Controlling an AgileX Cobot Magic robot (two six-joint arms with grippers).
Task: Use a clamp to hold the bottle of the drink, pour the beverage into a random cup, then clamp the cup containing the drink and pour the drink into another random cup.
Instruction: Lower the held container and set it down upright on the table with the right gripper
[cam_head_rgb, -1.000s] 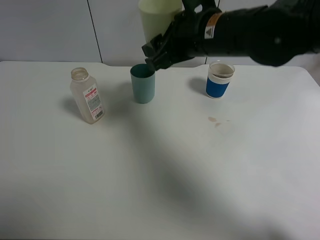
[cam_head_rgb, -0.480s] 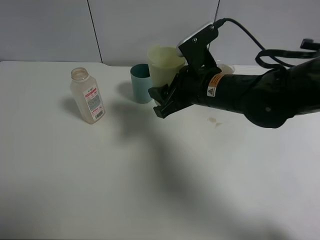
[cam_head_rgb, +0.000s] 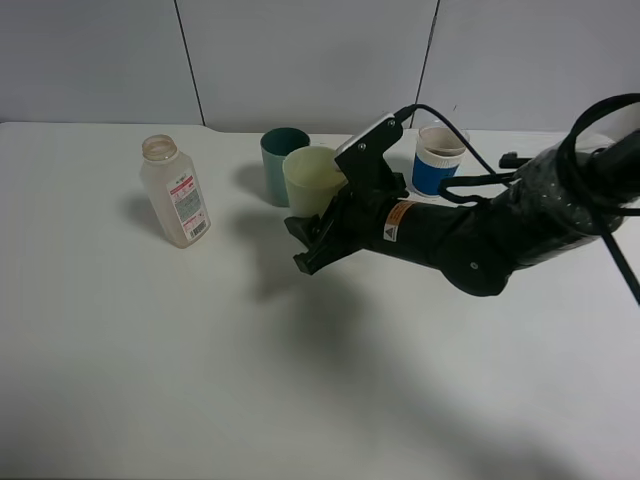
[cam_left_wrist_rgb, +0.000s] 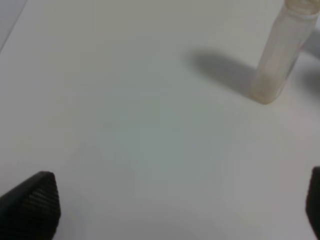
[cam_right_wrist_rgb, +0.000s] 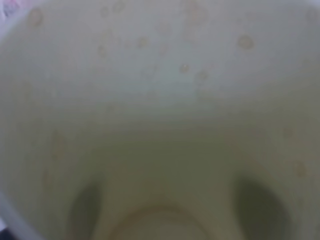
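Note:
My right gripper (cam_head_rgb: 316, 232) is shut on the rim of the pale yellow-green cup (cam_head_rgb: 313, 178), which stands upright low over the table, just in front of the teal tumbler. The right wrist view is filled by the cup's wet inner wall (cam_right_wrist_rgb: 160, 100), dotted with droplets. The blue-banded white cup (cam_head_rgb: 439, 160) stands behind the arm with a brownish tint inside. At the left the bottle (cam_head_rgb: 176, 192) stands uncapped and looks empty; it also shows in the left wrist view as the bottle (cam_left_wrist_rgb: 280, 55). My left gripper (cam_left_wrist_rgb: 172, 207) hangs open above bare table, well away from it.
A dark teal tumbler (cam_head_rgb: 281, 160) stands right behind the held cup, nearly touching it. The right arm (cam_head_rgb: 480, 235) and its cable stretch across the right half of the white table (cam_head_rgb: 200, 350). A grey wall runs along the back edge.
The right arm came down from high over the cups, carrying the yellow-green cup to just above the table beside the teal tumbler. The bottle stayed put.

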